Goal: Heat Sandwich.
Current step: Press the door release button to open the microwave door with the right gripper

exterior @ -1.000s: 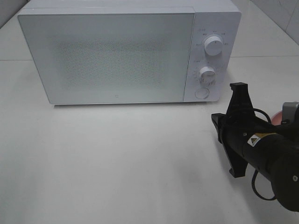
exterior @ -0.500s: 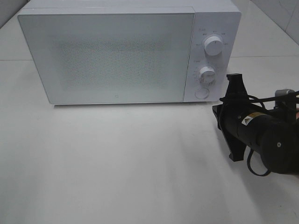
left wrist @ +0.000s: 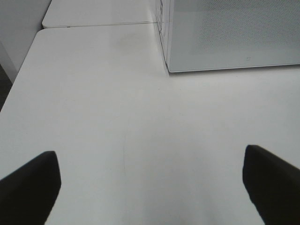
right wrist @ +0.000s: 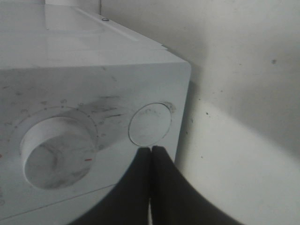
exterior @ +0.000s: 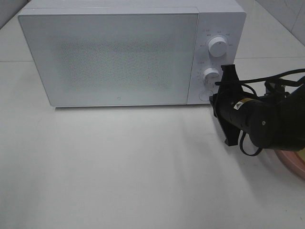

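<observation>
Black right gripper (exterior: 213,97), pressed together, at the round white button (exterior: 206,94) of the white box-shaped microwave (exterior: 109,57); sandwich hidden.
High view: door closed, only a rim of round pink plate (exterior: 291,163) visible beneath the arm. Left wrist: left gripper (left wrist: 150,157) spread wide above the white table (left wrist: 93,93), empty. Right wrist: fingertips together, just under the button. Probably soft, light, easily crushed; safer to lift by the stiff plate rim.

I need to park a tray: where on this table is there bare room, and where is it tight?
Bare: the table in front of the microwave door, out to the left. Tight: the right side, where the shut right end effector is at the round button, pink plate beneath the arm.
</observation>
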